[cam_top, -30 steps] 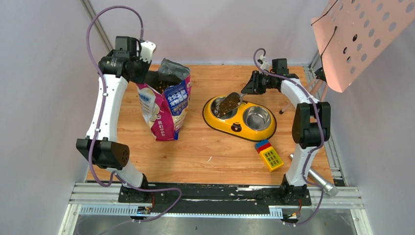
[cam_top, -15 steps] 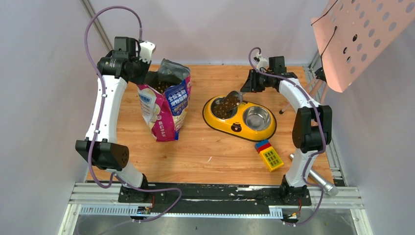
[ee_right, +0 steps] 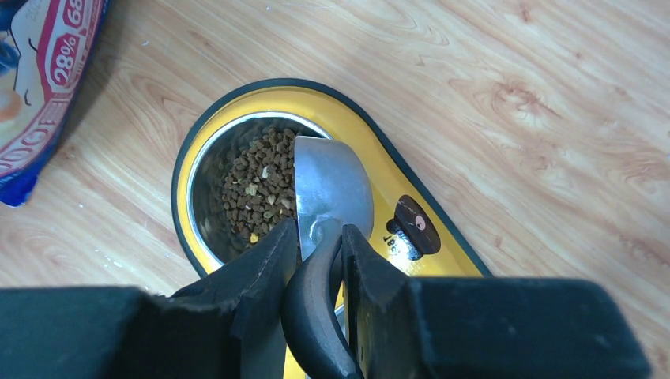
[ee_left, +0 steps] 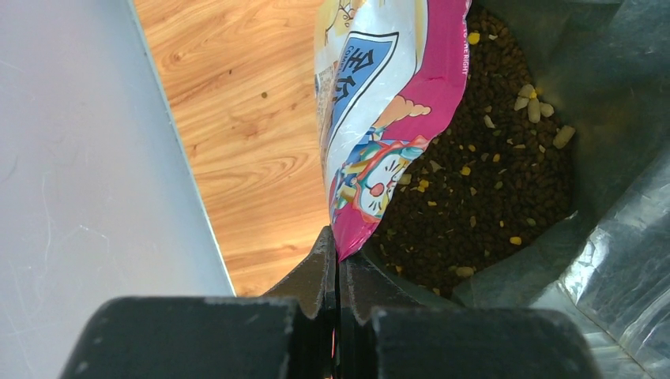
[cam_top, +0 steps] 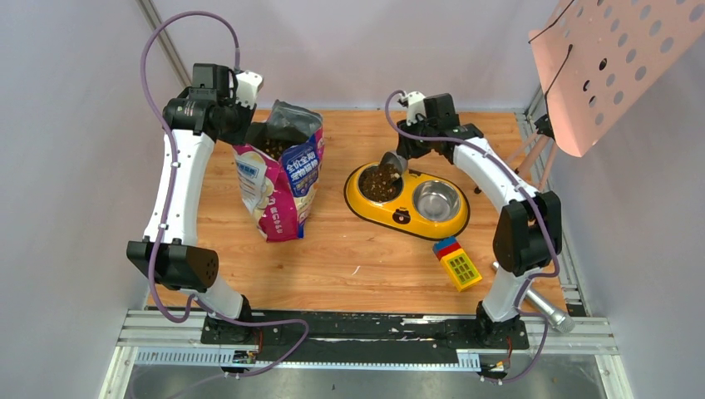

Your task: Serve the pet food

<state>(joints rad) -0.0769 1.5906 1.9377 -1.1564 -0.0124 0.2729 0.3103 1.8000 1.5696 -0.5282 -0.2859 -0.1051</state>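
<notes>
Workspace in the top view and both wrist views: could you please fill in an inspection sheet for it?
Surface: wooden table, a few small specks.
Job's things: kibble fills one bowl of the yellow feeder; the other bowl is empty; more kibble in the open bag, which stands upright.
Clutter: toy block; metal cylinder at the right edge.
End effectors: left end effector shut on the bag's rim; right end effector shut on the scoop, tipped over the filled bowl.
Cables: purple cables loop free along both arms.
Surroundings: pale walls; pink perforated panel upper right.
</notes>
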